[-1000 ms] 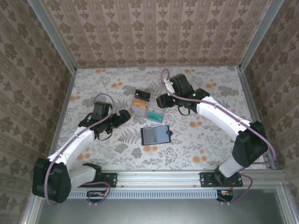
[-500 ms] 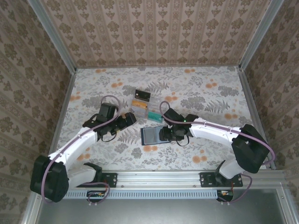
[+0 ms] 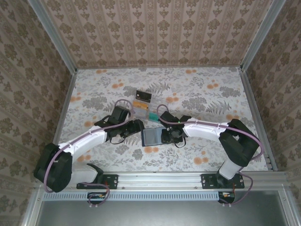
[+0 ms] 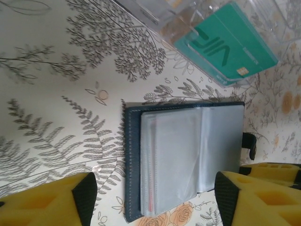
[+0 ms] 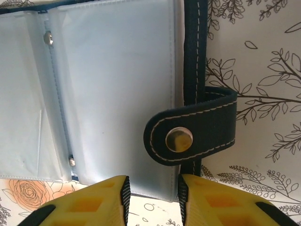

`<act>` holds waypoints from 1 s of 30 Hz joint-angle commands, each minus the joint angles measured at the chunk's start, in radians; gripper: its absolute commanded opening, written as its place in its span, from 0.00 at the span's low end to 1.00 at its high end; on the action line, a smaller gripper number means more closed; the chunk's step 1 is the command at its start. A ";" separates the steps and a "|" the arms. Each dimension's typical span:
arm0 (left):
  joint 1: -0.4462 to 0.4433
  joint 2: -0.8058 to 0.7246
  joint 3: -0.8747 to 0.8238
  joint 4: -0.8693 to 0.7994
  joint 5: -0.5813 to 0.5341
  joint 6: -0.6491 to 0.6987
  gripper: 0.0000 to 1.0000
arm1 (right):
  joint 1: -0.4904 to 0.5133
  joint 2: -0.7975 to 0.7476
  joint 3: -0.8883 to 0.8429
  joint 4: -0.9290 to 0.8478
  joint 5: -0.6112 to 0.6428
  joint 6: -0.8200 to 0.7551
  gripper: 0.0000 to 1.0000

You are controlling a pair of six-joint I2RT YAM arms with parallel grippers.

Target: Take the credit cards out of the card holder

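A: Which step was in hand?

B: Judged partway through the task. The card holder (image 3: 153, 136) lay open, pockets up, on the bench (image 3: 211, 94), front of centre. Three cards lay outside it, just beyond its far edge: a teal card (image 3: 154, 116), an orange card (image 3: 138, 108) and a black card (image 3: 144, 97). The teal card sat in a clear sleeve (image 4: 263, 28).

A: Pincers?

B: The left pincer (image 4: 155, 197) was wide, with both fingers by the card holder's left edge and nothing held. The right pincer (image 5: 153, 190) was narrow, with a slim gap between its fingers. It sat at the card holder's edge just beside the tab (image 5: 188, 136); nothing looked clamped.

A: Any cards inside?

B: Could not tell. The pockets (image 4: 178, 155) were cloudy grey plastic. The left wrist view showed a thin red line at one pocket's edge, perhaps a card.

A: What did the next move call for?

B: Probably one pincer pinning the card holder while the other pinched any exposed card edge. The plastic looked limp and the cards thin, so a shallow, flat approach. Unpinned, the card holder would likely slide.

A: Surface and room?

B: The bench carried a pale print of ferns and orange blossoms. The walls (image 3: 155, 33) had beige patterned paper, with metal posts (image 3: 51, 35) at the corners. A rail (image 3: 160, 179) ran along the near edge.
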 commanded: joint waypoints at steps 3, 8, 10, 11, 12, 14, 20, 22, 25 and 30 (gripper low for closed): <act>-0.053 0.076 0.018 0.071 0.008 -0.050 0.58 | -0.012 0.022 0.026 0.015 0.016 -0.008 0.37; -0.087 0.165 0.042 0.077 0.002 -0.057 0.49 | -0.016 0.031 0.030 0.026 0.010 -0.025 0.37; -0.096 0.194 0.049 0.074 0.000 -0.061 0.43 | -0.018 0.036 0.031 0.029 0.005 -0.031 0.34; -0.100 0.207 0.053 0.075 -0.003 -0.061 0.41 | -0.019 0.040 0.032 0.032 0.001 -0.036 0.31; -0.104 0.217 0.055 0.075 -0.003 -0.063 0.39 | -0.020 0.042 0.032 0.036 -0.006 -0.040 0.28; -0.109 0.231 0.060 0.073 -0.004 -0.063 0.36 | -0.020 0.044 0.031 0.043 -0.018 -0.047 0.23; -0.121 0.272 0.083 0.051 -0.002 -0.063 0.29 | -0.019 0.023 -0.002 0.133 -0.096 -0.097 0.10; -0.128 0.278 0.087 0.052 0.001 -0.062 0.28 | -0.019 0.019 -0.011 0.160 -0.130 -0.104 0.08; -0.129 0.270 0.090 0.046 -0.003 -0.059 0.27 | -0.020 0.022 -0.013 0.150 -0.132 -0.096 0.08; -0.127 0.214 0.094 -0.005 -0.032 -0.041 0.29 | -0.019 -0.001 -0.023 0.079 -0.070 -0.081 0.07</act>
